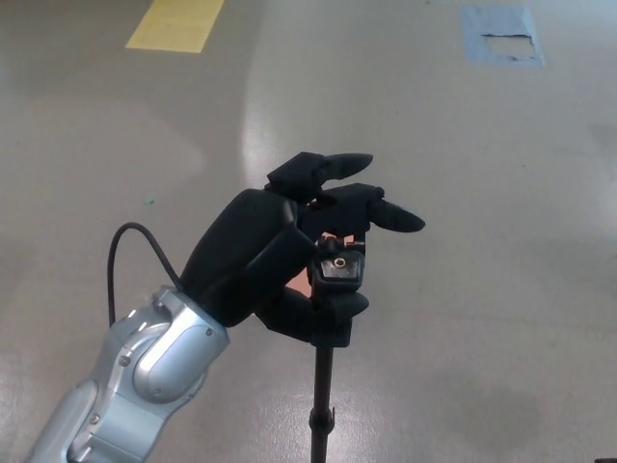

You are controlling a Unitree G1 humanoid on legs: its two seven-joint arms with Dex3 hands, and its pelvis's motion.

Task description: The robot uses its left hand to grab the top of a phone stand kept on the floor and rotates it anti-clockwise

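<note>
Pretty even indoor light, pale glare streak down glossy floor (260,106), soft overall, black left hand (275,260) loses detail, faint shadows only.

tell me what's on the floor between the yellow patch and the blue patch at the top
Nothing: in the head view the grey floor between the yellow patch and the blue patch is bare, showing only a pale glare.

- My left hand (265,265) is matte black, with a broad smooth back and thick fingers (386,210) tapering to pointed tips.
- Behind it, my forearm (135,381) is rounded silver-grey metal with small screws.
- A thin black cable (120,253) loops out beside the wrist.
</note>
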